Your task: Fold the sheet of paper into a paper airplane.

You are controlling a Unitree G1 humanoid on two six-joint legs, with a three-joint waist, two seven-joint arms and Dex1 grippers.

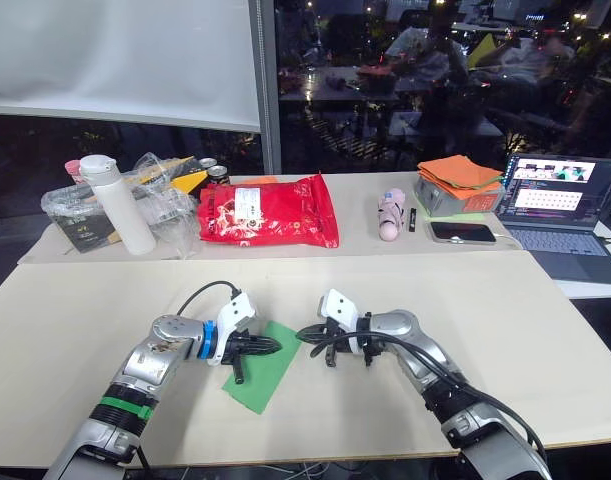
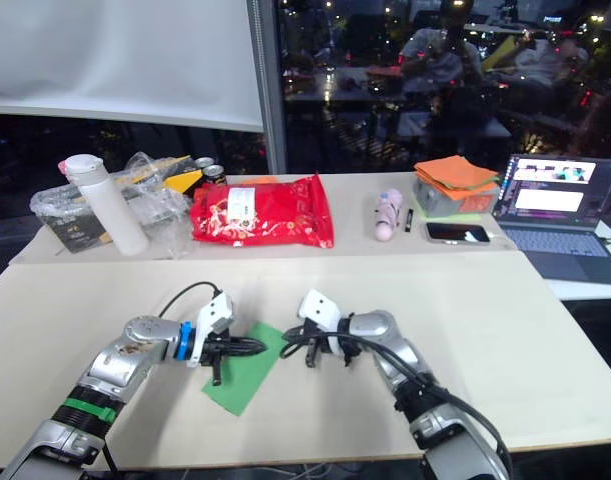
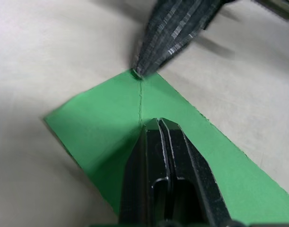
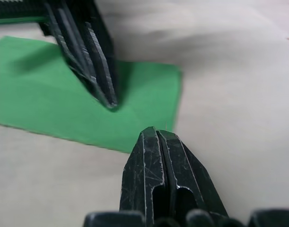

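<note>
The sheet of paper (image 1: 262, 368) is thin, matt green with one faint crease. The bench (image 1: 485, 300) is a smooth, matt beige surface. Both end effector fingers look like black, ridged, scuffed plastic, left (image 3: 158, 156) and right (image 4: 161, 165). The red bag (image 1: 268, 211) is glossy and crinkled; the orange cloth stack (image 1: 459, 171) looks soft and matt.

The place looks like an office or lab workspace at night. A pale table (image 1: 545, 330) stands against tall dark windows (image 1: 435, 80) with a white roller blind (image 1: 120, 60) partly lowered. Along the table's far edge lie an open laptop (image 1: 565, 205) at the right corner, a phone (image 1: 462, 232), a white bottle (image 1: 120, 205), a red snack bag (image 1: 270, 212) and orange cloths (image 1: 459, 172).
</note>
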